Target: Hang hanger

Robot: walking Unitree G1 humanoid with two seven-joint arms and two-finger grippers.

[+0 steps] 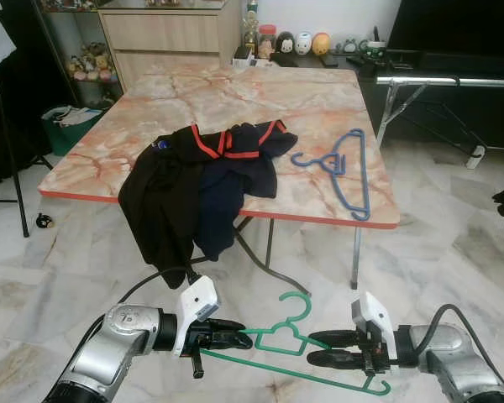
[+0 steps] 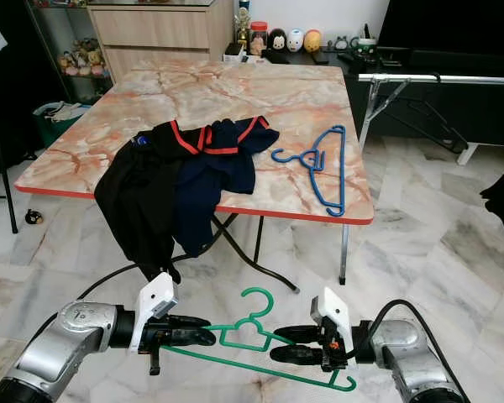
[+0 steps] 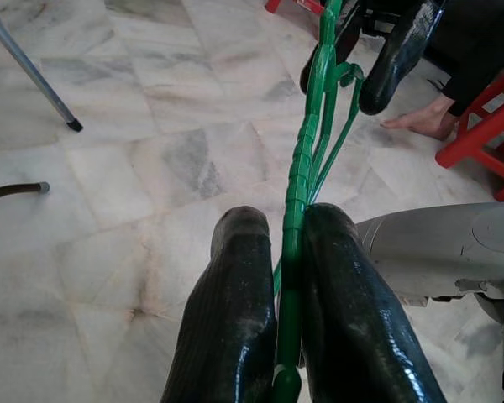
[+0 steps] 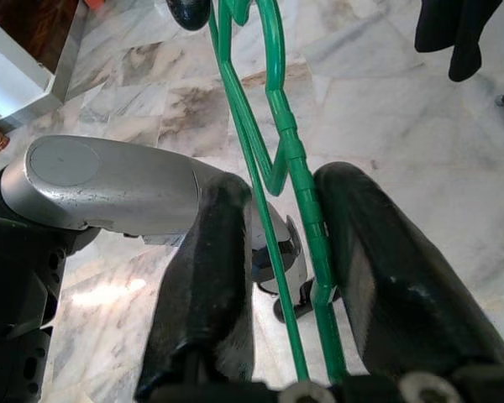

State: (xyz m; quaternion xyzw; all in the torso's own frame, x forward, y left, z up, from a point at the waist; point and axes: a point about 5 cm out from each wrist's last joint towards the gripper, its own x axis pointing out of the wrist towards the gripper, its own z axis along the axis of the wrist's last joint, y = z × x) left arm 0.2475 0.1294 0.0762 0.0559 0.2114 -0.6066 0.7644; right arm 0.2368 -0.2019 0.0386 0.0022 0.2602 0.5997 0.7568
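Green hanger (image 1: 296, 337) (no legible writing) | left hand (image 1: 235, 337) clamps it | right hand (image 1: 319, 348) parted around it

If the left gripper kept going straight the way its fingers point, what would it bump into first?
Probably the right gripper. The left gripper, shut on the green hanger, points along the hanger toward it, though depth is hard to judge.

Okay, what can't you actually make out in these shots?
- Any rail to hang the green hanger on: none identifiable in the eye views.
- Right gripper: wrist view shows fingers either side of the hanger, but contact is unclear.
- Dark clothes on the table: piece count hidden by overlapping folds.
- Shelf figurines: too small.
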